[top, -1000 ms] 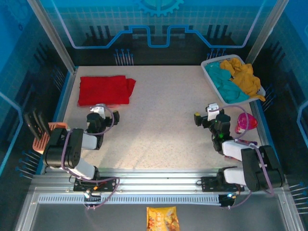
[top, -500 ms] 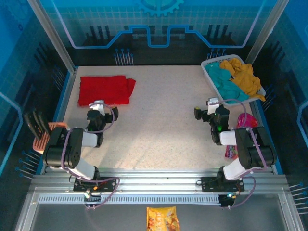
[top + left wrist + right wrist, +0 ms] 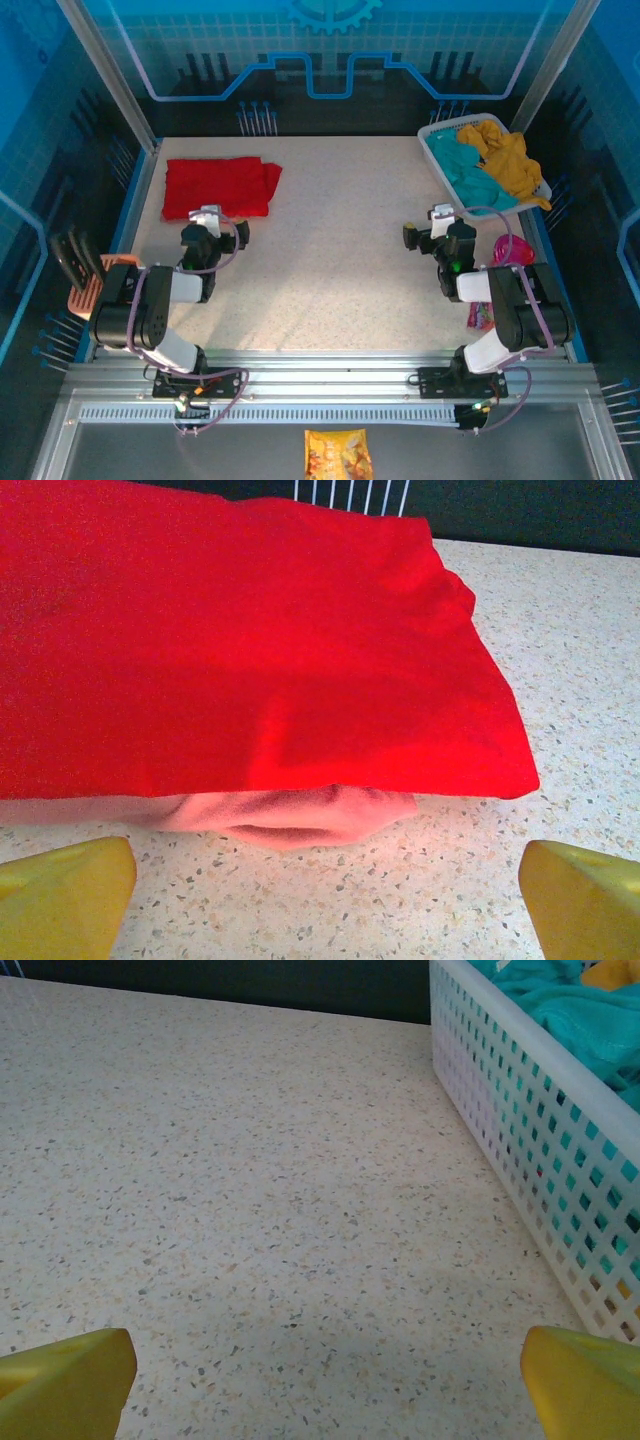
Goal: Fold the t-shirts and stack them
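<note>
A folded bright red t-shirt (image 3: 218, 186) lies at the table's far left, and in the left wrist view the red t-shirt (image 3: 230, 640) covers a folded dusty-pink t-shirt (image 3: 290, 815) whose edge pokes out beneath it. My left gripper (image 3: 212, 222) sits just in front of this stack, open and empty, its yellow fingertips (image 3: 65, 895) wide apart over bare table. My right gripper (image 3: 432, 226) hovers at the right side, open and empty, yellow fingertips (image 3: 70, 1380) over bare table beside the basket.
A white lattice basket (image 3: 436, 160) at the far right holds teal and mustard cloth; its wall (image 3: 520, 1130) stands right of my right gripper. A pink object (image 3: 512, 250) lies at the right edge. An orange rack (image 3: 88, 285) sits outside the left edge.
The left gripper has edged slightly forward toward the red stack. The right arm moved slightly forward a second ago and has stayed still since.
</note>
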